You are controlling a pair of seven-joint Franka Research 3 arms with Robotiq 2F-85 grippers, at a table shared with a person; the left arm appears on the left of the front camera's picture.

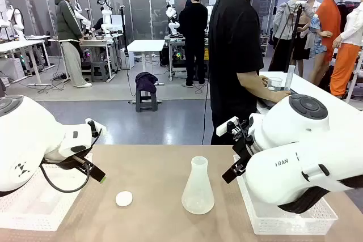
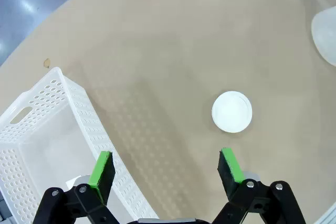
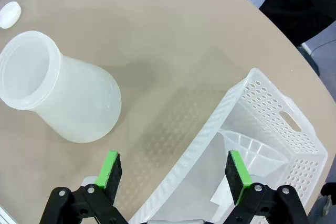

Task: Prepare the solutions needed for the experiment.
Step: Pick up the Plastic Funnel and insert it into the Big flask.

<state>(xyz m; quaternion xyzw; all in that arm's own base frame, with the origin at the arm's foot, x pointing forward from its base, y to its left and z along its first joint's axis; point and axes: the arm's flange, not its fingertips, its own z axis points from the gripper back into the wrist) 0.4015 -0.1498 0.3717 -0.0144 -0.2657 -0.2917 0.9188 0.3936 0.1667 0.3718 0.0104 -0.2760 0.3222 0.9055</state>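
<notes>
Well, my left gripper [image 2: 165, 156] and right gripper [image 3: 173, 157] both hang spread and empty, a white cap [image 2: 231, 111] just ahead of the left, a frosted flask [image 3: 63, 95] and a basket [image 3: 265, 98] holding a funnel [image 3: 254, 149] flanking the right; whether the flask holds the solutions I can't tell.

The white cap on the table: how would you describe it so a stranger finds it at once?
On the tan table, look left of the frosted conical flask near the middle. The cap lies alone there: a small flat white disc, much lower than the flask.
</notes>
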